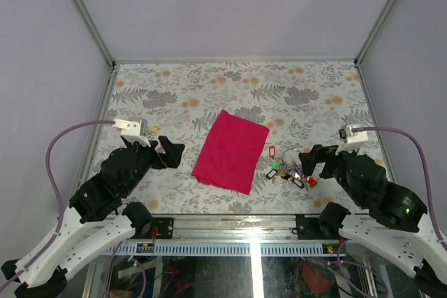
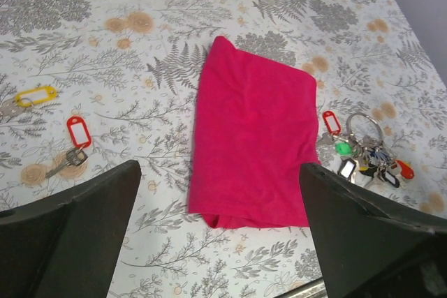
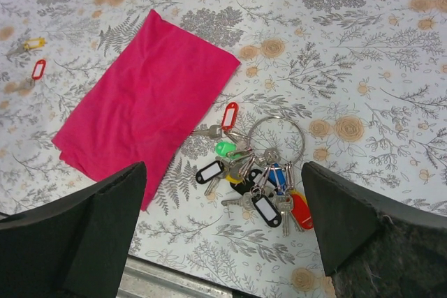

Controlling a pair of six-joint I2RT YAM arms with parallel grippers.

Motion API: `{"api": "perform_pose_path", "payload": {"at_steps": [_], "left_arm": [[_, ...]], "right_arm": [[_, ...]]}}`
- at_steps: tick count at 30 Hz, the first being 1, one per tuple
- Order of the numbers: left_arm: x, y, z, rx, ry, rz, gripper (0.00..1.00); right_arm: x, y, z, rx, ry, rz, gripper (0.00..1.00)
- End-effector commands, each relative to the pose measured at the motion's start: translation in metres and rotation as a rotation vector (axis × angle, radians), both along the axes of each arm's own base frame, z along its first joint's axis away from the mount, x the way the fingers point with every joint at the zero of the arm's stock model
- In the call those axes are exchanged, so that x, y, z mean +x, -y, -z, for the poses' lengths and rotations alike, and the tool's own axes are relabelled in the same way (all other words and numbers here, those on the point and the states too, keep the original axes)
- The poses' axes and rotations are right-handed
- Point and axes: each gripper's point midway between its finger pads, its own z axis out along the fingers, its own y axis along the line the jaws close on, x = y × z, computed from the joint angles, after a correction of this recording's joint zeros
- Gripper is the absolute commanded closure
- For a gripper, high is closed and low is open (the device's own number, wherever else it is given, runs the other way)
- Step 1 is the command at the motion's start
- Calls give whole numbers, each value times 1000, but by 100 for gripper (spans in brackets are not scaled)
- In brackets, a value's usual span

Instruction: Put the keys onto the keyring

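Currently both grippers hang over the floral desk (image 1: 209, 82), neither touching anything.

Left gripper (image 2: 223, 242): released, fingers (image 2: 77, 235) spread wide, nothing between them. In its wrist view the magenta cloth (image 2: 255, 144) lies flat straight ahead at 12 o'clock.

Right gripper (image 3: 223, 235): released, jaws wide, empty. Keyring (image 3: 260, 176) sits on the desk between the two finger outlines in its wrist view, not touched.

Keyring: silver ring with a jumbled bunch of keys and red, green, white, blue and black tags. In the top view it lies at 4 o'clock of the cloth, just beside the cloth's edge.

Loose keys: two singles, well apart from the keyring, at 9 o'clock of the cloth. One has a red tag (image 2: 78, 132), the other a yellow tag (image 2: 36, 95); the yellow one lies at 10 o'clock of the red. Both lie flat on the desk.
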Motion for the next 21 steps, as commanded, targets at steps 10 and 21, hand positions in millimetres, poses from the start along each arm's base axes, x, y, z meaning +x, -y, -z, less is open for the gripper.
{"api": "perform_pose_path", "payload": {"at_steps": [10,21], "left_arm": [[3,-9,7,13,34,-34,0],[3,-11,9,15,31,-49,0]], "right_arm": [[5,0,-7,33,110,-15,1],[0,8,-12,81,155,-4,1]]}}
